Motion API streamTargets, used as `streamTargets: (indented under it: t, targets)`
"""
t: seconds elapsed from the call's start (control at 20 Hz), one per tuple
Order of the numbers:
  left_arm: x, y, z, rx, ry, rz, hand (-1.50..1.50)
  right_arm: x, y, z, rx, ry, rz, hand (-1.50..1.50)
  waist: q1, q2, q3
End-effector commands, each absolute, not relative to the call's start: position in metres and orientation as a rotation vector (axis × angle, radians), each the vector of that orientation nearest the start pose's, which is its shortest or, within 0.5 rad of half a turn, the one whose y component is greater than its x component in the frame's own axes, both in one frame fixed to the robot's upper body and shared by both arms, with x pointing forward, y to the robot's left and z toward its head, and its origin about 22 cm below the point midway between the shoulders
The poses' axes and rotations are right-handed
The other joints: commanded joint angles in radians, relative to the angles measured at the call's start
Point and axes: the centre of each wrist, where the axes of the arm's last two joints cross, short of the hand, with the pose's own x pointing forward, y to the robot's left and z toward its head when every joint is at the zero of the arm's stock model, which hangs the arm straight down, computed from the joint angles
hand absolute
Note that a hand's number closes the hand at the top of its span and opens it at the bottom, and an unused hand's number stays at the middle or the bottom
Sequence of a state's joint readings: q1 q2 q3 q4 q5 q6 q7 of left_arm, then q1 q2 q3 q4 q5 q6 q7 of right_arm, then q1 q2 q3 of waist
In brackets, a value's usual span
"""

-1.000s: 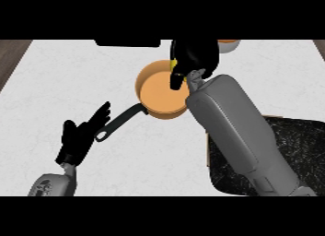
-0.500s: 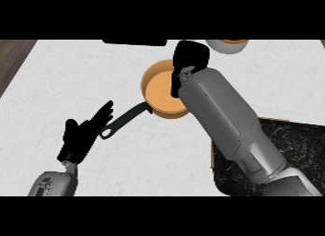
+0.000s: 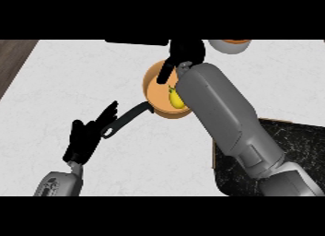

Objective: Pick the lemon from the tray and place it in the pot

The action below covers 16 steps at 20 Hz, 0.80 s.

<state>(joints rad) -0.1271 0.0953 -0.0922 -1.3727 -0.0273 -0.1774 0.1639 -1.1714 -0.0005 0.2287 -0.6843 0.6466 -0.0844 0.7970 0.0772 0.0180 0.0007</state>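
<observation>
Right hand [image 3: 182, 53]: hovered over the pot's far rim, fingers hanging relaxed, holding nothing.
Left hand [image 3: 89, 133]: rested open beside the pot's handle, fingers spread.
Lemon [image 3: 174, 99]: lay inside the pot, partly hidden by the right forearm.
Pot [image 3: 154, 90]: orange, black handle toward the left hand.
Tray [image 3: 300, 143]: dark, right of the pot.

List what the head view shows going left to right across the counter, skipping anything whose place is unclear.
left robot hand → pot handle → pot with the lemon inside → dark tray at the right edge. The right robot hand overlaps the pot from above, so it is left out of the order.
</observation>
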Motion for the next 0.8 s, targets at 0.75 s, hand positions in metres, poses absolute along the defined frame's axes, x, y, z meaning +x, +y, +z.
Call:
streamTargets:
  t: [0.75]
  targets:
    - [0.26,0.236,-0.012,-0.046,-1.286,-0.269,0.0,0.413,-0.085,0.188,-0.684,-1.667,-0.176,-1.5,-0.077,-0.023,0.0]
